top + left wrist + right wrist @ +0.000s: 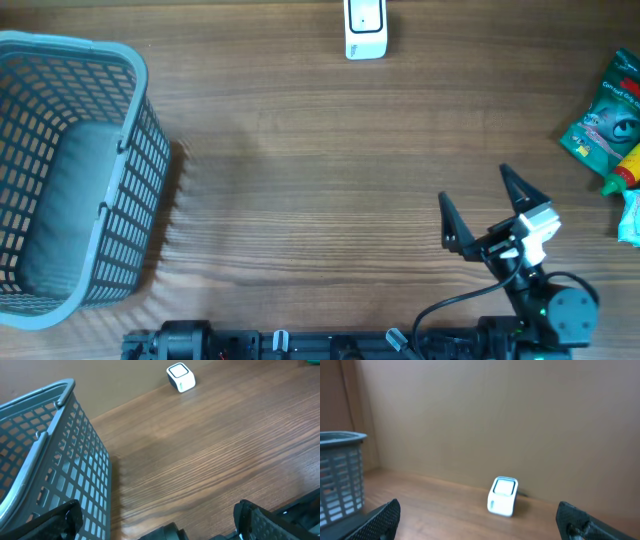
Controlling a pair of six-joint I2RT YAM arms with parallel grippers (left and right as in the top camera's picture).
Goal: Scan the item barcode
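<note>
I am holding my right gripper (474,184) above the table (320,220), about midway between its near and far edges and toward the right side, with the fingers pointing at the far edge. Only bare wood is lying between it and the white scanner (365,32), which is sitting at the middle of the far edge. My left gripper (157,506) is hovering by the near left corner, just beside the grey mesh basket (135,160) along the left edge. The item, a green packet (603,112), is lying flat at the right edge. A yellow bottle (622,172) is lying just beside it, with a pale wrapper (631,215) near that. I cannot make out the packet's barcode. Both grippers are gaping wide, holding and touching nothing.
</note>
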